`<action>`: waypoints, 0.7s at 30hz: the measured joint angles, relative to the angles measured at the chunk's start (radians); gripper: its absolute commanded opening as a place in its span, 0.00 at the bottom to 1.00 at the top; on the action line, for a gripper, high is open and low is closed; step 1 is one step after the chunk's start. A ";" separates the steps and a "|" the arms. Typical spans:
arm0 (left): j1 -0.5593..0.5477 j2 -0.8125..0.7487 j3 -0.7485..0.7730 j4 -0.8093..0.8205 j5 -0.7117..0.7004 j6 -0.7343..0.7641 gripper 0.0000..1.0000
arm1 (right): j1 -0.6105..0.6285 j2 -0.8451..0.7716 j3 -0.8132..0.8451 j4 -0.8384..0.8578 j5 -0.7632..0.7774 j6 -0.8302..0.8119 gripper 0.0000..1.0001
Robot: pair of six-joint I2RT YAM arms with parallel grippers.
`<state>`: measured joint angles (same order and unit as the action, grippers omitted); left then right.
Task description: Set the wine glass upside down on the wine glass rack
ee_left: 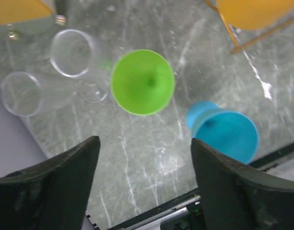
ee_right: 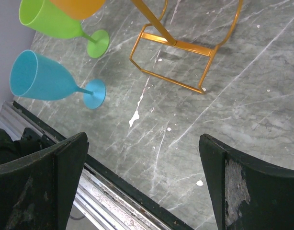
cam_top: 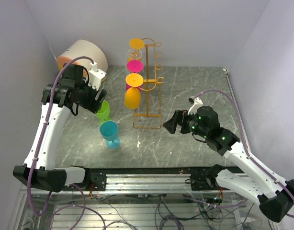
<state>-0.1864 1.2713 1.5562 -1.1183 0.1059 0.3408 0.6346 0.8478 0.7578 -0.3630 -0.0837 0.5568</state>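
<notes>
The wine glass rack (cam_top: 148, 86) is an orange-yellow wire stand at mid-table; its base (ee_right: 173, 45) shows in the right wrist view. Two orange glasses (cam_top: 132, 97) and a pink one (cam_top: 135, 65) hang on it upside down. A green wine glass (cam_top: 103, 110) (ee_left: 142, 82) (ee_right: 51, 21) and a blue wine glass (cam_top: 109, 132) (ee_left: 223, 132) (ee_right: 44, 76) stand upright on the table, left of the rack. My left gripper (cam_top: 96, 100) (ee_left: 144, 153) hovers open above the green glass, holding nothing. Right of the rack base, my right gripper (cam_top: 170, 123) (ee_right: 143, 158) is open and empty.
Two clear glasses (ee_left: 73, 52) (ee_left: 21, 93) stand left of the green one, by the left wall. A beige and orange cylinder (cam_top: 84, 55) sits at the back left. The table's near edge is a metal rail (cam_top: 147, 175). White walls close in the table.
</notes>
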 measured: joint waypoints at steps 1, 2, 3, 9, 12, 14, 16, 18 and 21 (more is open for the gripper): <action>0.000 -0.002 0.000 -0.034 0.034 0.003 0.72 | 0.000 0.000 0.000 -0.001 0.000 0.001 1.00; 0.000 -0.005 0.001 -0.051 0.055 0.010 0.73 | 0.000 0.000 0.000 -0.002 0.002 0.001 1.00; 0.000 -0.008 0.006 -0.081 0.084 0.023 0.75 | 0.000 0.000 0.000 -0.004 0.004 0.001 1.00; -0.020 -0.011 0.014 -0.259 0.225 0.151 0.64 | 0.000 0.004 0.004 -0.016 0.005 0.002 1.00; -0.037 -0.021 -0.039 -0.263 0.231 0.153 0.54 | 0.000 0.015 0.014 -0.017 0.006 0.000 1.00; -0.039 -0.016 -0.070 -0.258 0.232 0.144 0.46 | 0.001 0.030 0.029 -0.024 0.004 -0.002 1.00; -0.042 -0.002 -0.101 -0.243 0.236 0.124 0.44 | 0.001 0.040 0.040 -0.024 0.004 -0.006 1.00; -0.048 0.012 -0.127 -0.219 0.235 0.109 0.44 | 0.001 0.041 0.042 -0.023 0.005 -0.008 1.00; -0.056 0.032 -0.171 -0.172 0.225 0.083 0.40 | 0.001 0.039 0.042 -0.019 0.004 -0.007 1.00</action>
<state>-0.2428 1.3029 1.3857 -1.2903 0.3313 0.4236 0.6353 0.8871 0.7994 -0.3817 -0.0799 0.5495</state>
